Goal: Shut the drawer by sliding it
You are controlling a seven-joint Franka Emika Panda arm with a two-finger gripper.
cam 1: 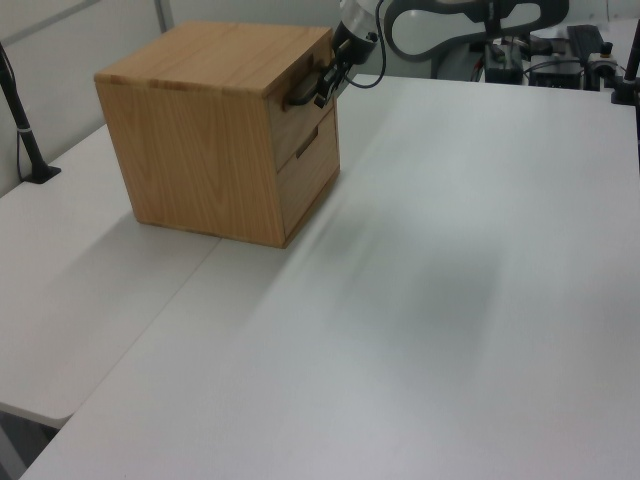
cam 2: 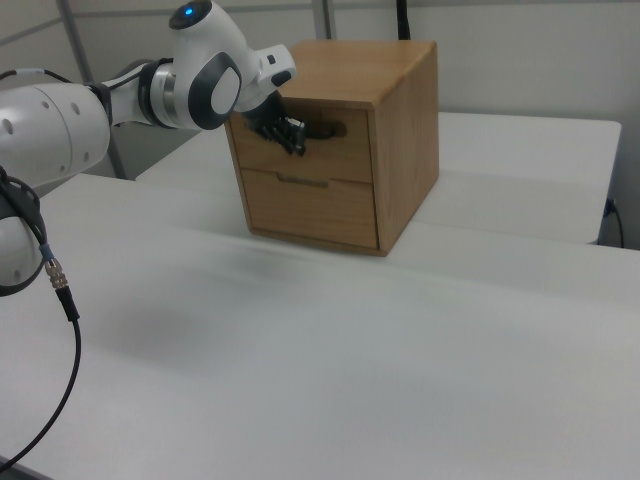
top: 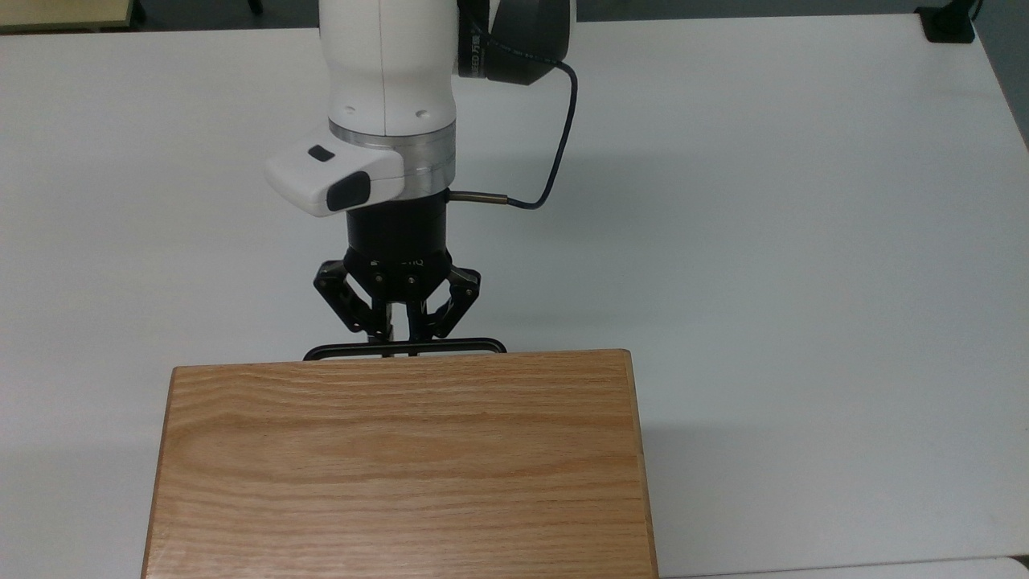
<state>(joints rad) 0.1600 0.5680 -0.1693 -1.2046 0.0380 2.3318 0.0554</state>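
Black jaws pinch the handle (top: pixel 404 348) of the drawer (cam 2: pixel 325 150), pushed flush into the cabinet (top: pixel 402 466).

One cabinet (cam 2: pixel 380 120) with two drawers (cam 2: pixel 335 150), one black handle (top: pixel 404 348), on one table (top: pixel 804 241).
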